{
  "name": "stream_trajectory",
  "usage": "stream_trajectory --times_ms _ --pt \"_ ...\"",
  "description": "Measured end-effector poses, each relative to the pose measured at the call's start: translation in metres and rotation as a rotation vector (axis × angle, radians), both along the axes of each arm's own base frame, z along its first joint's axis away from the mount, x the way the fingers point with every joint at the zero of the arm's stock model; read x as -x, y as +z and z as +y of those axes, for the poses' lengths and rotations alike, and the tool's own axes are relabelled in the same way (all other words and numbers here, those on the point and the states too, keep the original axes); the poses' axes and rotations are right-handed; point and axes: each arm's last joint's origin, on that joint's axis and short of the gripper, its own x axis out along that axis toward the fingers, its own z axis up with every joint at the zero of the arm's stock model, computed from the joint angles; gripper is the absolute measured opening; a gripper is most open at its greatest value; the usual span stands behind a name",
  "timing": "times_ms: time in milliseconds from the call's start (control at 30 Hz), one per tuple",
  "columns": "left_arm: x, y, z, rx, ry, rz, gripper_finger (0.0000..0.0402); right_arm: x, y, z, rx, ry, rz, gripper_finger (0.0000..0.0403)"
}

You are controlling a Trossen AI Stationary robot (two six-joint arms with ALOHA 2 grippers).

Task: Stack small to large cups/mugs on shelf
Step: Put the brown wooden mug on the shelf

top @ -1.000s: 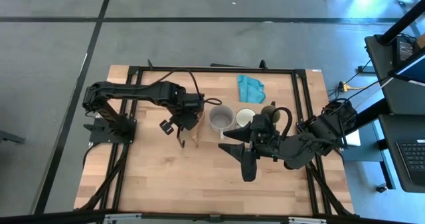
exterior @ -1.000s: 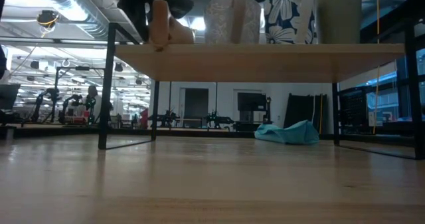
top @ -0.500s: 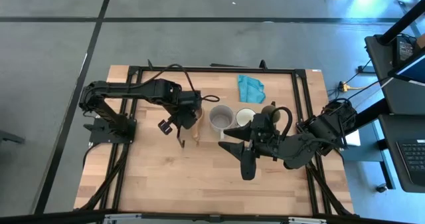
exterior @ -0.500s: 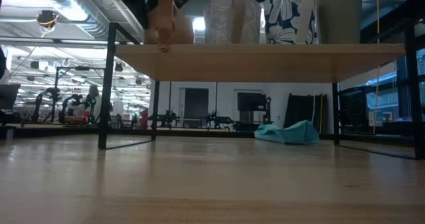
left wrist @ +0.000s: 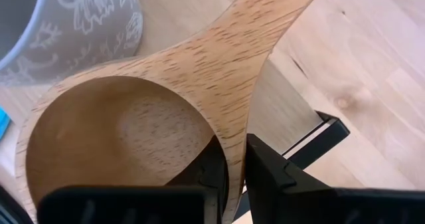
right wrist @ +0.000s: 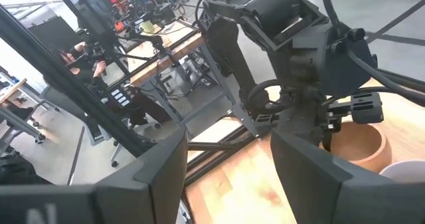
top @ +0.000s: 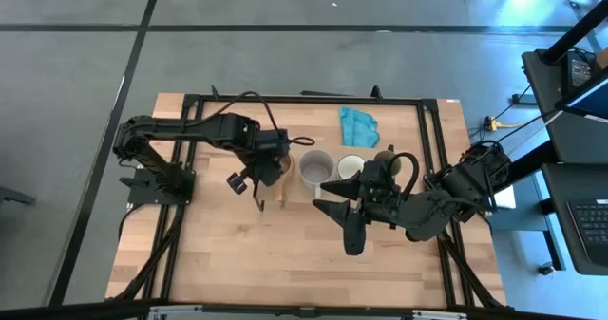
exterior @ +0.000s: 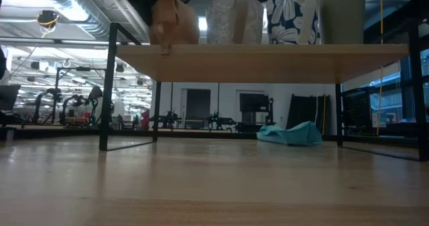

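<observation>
My left gripper [left wrist: 229, 174] has its two fingers pinched on the rim wall of the brown wooden cup [left wrist: 143, 127], one finger inside the bowl and one outside, close by where the long handle springs from the rim. The cup sits under my wrist at the left end of the shelf [exterior: 268, 55]; from table height its rounded body [exterior: 175, 25] appears to rest on the board, though I cannot tell whether it bears its full weight there. The handle runs away from my fingers, out past the front edge of the shelf and over the tabletop [top: 266, 254].

Just beyond the cup, on the side away from my arm's base, stands the grey cup [top: 316, 169], near the wooden one; whether they touch I cannot tell. Past it in the same row come the white cup [top: 351, 166] and then the olive-green cup [top: 384, 158], the last partly covered by my other arm. The shelf's black corner leg [left wrist: 312, 141] shows right below my fingers, so the board's end and front edge are both close to the cup. In front of the shelf the tabletop lies broad and bare; behind the row a teal cloth [top: 359, 125] lies on the table.

The wooden cup's bowl is bare wood. The grey and white cups show nothing inside from above.

My right gripper [top: 348, 217] hangs with fingers spread wide, holding nothing, in front of the white cup.
</observation>
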Motion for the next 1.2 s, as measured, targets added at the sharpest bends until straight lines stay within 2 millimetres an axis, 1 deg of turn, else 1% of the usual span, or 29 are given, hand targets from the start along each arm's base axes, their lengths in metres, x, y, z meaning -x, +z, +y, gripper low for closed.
stream_trajectory --times_ms 333,667,867,1200 --pt "0.0 0.0 -0.001 0.001 -0.001 -0.003 0.0034 0.001 0.001 -0.001 -0.002 0.0 -0.003 0.0218" --pt "-0.001 0.0 -0.003 0.055 0.011 -0.006 0.0053 0.001 0.001 -0.001 -0.002 0.0 -0.003 0.0218" --pt "0.0 -0.004 -0.003 0.06 0.027 0.009 0.0054 0.002 0.002 -0.001 -0.003 0.0 -0.004 0.0218" --pt "0.0 -0.018 -0.003 0.046 0.04 0.042 0.008 0.002 0.002 -0.001 -0.004 0.0 -0.005 0.0218"
